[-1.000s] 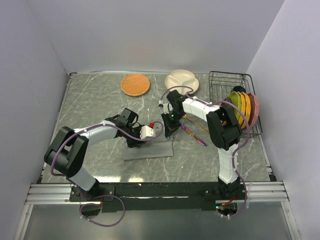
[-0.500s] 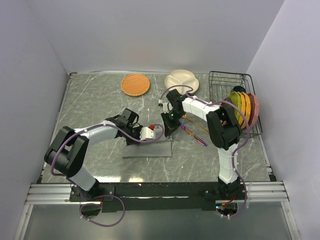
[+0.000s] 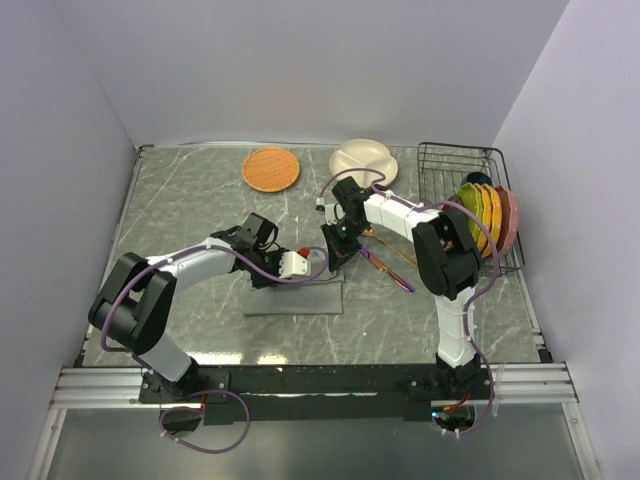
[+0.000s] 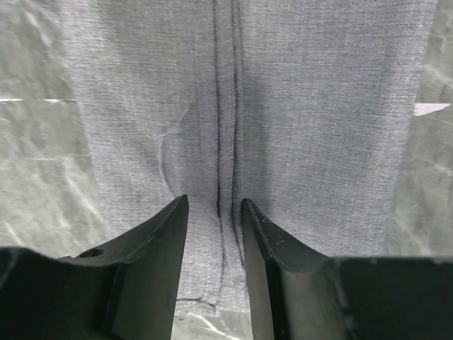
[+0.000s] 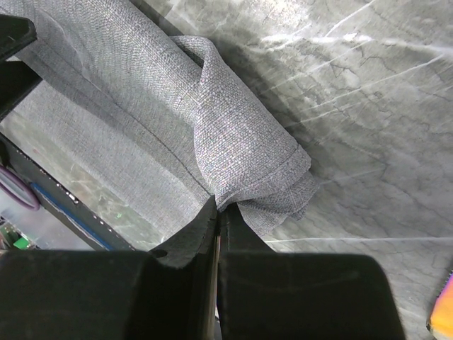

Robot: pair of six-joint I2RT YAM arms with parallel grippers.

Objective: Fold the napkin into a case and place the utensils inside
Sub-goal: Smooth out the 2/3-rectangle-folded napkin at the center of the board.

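We see the napkin in heathered grey (finely woven up close), the surface dark grey-green with white marble veins, the mat orange, one plate cream, the knife purple.

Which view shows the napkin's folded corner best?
The right wrist view: the napkin corner is at its centre, pinched by the shut right gripper. The left wrist view shows only its flat middle seam; the top view, a small grey strip.
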